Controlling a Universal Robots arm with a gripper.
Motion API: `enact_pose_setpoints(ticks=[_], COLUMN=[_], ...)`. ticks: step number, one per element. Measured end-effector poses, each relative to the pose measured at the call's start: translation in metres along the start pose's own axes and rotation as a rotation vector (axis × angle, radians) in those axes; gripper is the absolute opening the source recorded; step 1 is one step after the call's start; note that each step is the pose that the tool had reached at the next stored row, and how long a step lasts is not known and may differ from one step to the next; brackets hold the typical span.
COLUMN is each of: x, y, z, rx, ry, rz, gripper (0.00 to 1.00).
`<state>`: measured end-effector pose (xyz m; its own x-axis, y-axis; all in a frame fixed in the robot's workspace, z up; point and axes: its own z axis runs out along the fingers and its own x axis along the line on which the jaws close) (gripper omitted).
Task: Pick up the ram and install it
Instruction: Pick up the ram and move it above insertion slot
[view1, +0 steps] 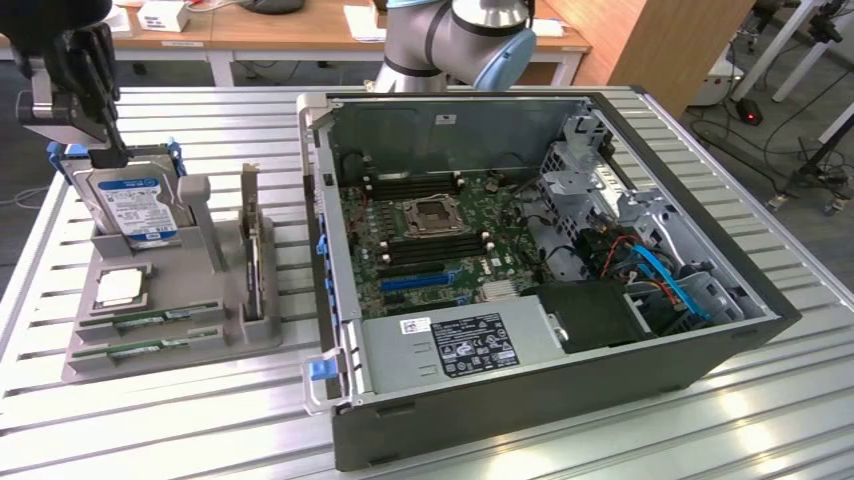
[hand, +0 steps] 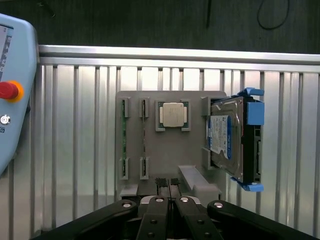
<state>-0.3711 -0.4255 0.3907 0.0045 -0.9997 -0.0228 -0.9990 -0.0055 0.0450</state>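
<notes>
Two matching green ram sticks stand on edge in the slots of a grey holder (view1: 160, 335), one (view1: 154, 321) behind the other (view1: 134, 348). I cannot tell which is the task's ram. The wrist view looks down on both as thin green lines (hand: 123, 145) (hand: 144, 140). My gripper (view1: 110, 150) hangs high over the holder's middle, to one side of the hard drive, well clear of the sticks. Its black fingertips (hand: 167, 184) are shut together with nothing between them.
The holder also carries a blue-labelled hard drive (view1: 134, 205) (hand: 232, 137) and a processor chip (hand: 172, 115). The open computer case (view1: 534, 260) lies to the exterior view's right, its motherboard (view1: 427, 225) exposed. A teach pendant (hand: 10, 95) with a red button rests beside the table.
</notes>
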Motion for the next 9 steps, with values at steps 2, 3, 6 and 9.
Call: enact_pose_setpoints(ticks=[2,3,6,9], x=[0.0,0.0,0.0,0.0], y=[0.0,0.0,0.0,0.0], z=[0.0,0.0,0.0,0.0], rx=[0.0,0.0,0.0,0.0], ry=[0.0,0.0,0.0,0.0001], rz=[-0.001,-0.001,-0.001,-0.001], gripper=[0.09,0.09,0.09,0.09])
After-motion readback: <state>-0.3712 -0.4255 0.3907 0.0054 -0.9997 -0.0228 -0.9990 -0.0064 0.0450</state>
